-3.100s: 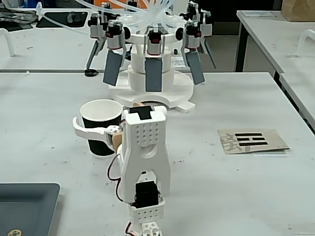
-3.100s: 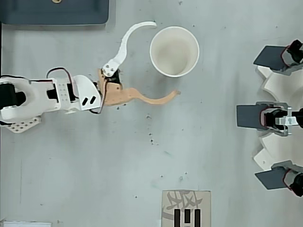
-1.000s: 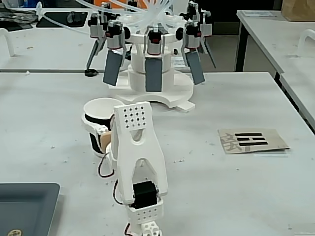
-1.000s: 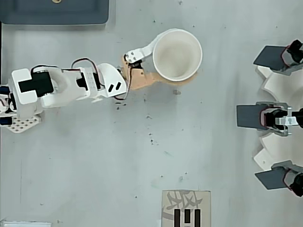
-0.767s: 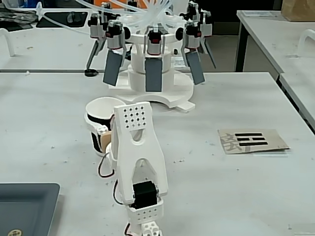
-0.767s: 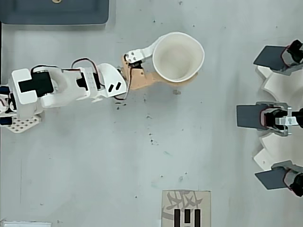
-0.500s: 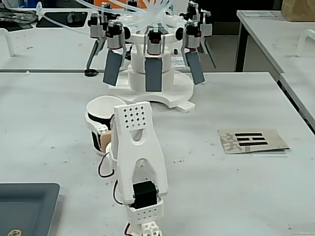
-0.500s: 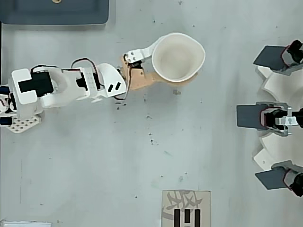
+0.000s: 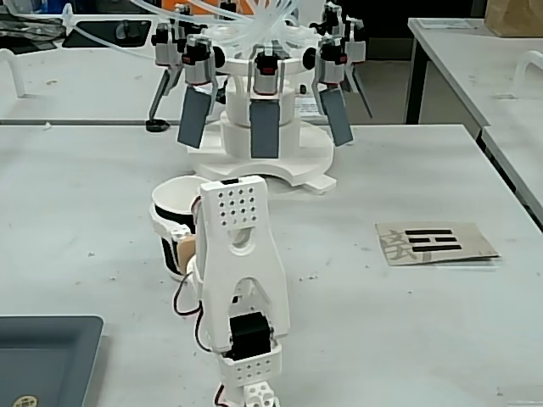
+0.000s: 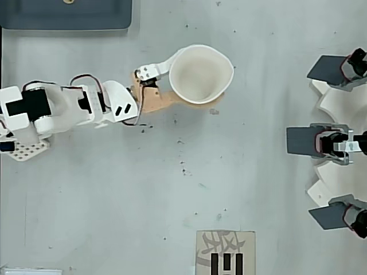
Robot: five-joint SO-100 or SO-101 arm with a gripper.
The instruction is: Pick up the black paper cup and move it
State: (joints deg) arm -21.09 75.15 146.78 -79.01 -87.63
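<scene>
Judging from the overhead view, we see the gripper (image 10: 198,86) clasping the black paper cup (image 10: 200,73), its rim squeezed slightly oval. The grasp looks done; whether it has left the table (image 10: 172,200) we cannot tell, and the move remains.

The pale grey, speckled counter (image 10: 114,200) carries the black paper cup (image 10: 200,74), a printed card (image 9: 434,242) with black bars, a dark tray (image 9: 47,356), and a white multi-paddle rig (image 9: 263,144) at its far edge.

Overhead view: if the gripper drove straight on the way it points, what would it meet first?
The gripper already encircles the black paper cup; beyond it, probably the white multi-armed device, though heights are unclear.
</scene>
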